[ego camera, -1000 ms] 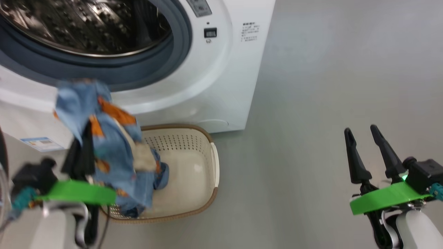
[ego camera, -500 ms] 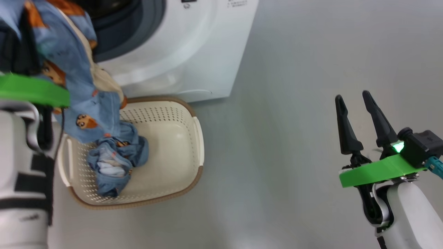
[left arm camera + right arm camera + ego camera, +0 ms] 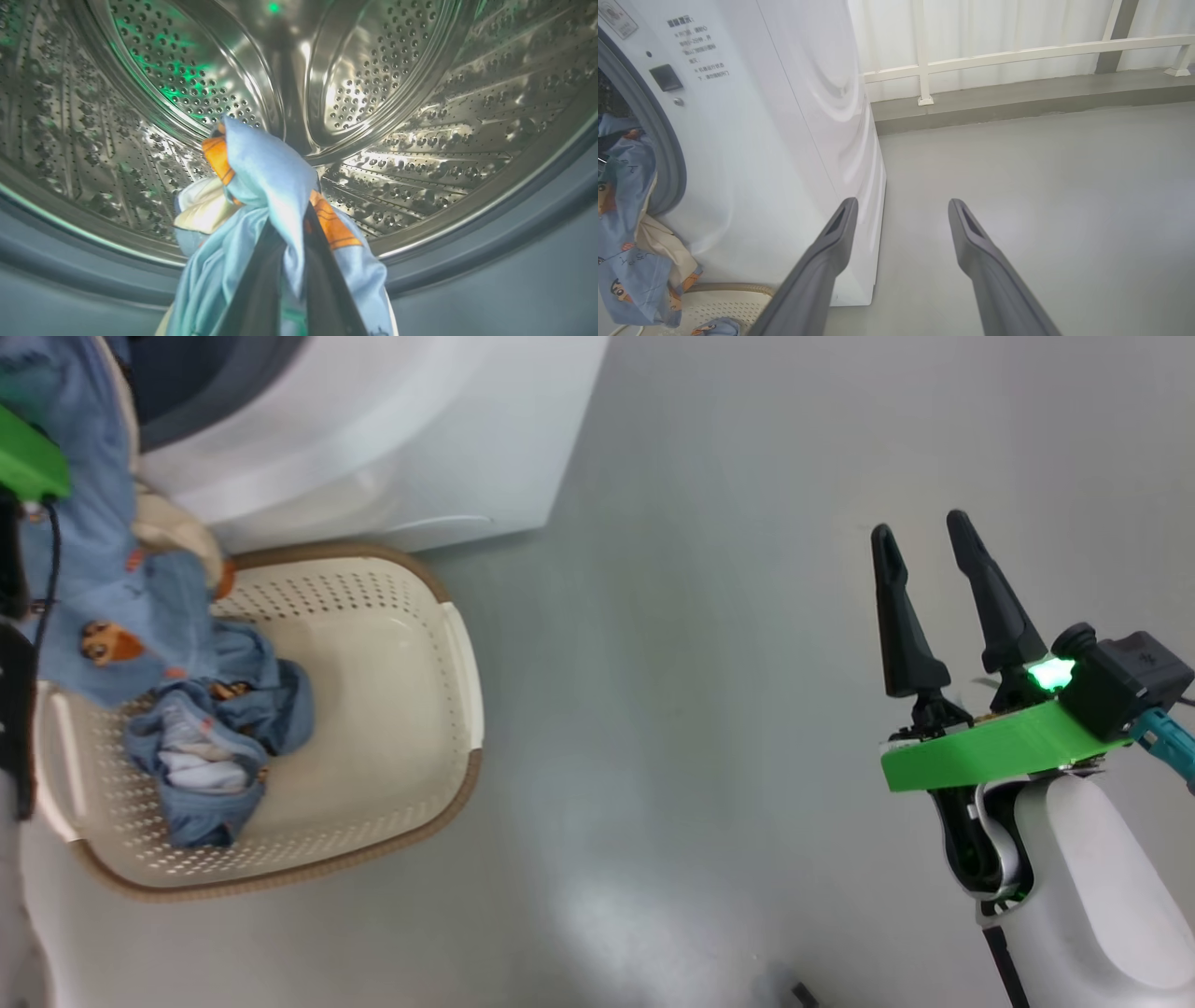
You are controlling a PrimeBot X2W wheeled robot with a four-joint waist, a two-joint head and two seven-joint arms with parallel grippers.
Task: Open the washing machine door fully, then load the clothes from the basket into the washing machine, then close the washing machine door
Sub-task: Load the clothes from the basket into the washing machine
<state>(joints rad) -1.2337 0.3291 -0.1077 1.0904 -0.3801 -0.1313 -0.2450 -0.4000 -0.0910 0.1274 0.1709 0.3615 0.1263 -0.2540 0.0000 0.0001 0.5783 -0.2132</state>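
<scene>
While left fingers (image 3: 254, 294) pinch garment (image 3: 268, 172), it dangles before drum (image 3: 420, 93)

Left tool (image 3: 294, 233) tips buried in garment (image 3: 266, 172); washer (image 3: 373, 429) cut off at top edge.

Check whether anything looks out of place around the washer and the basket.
The blue garment pinched in the left gripper is at the drum mouth, but much of it dangles outside over the grey seal toward the basket. The other garment lies crumpled in the basket. Nothing looks spilled or damaged.
</scene>
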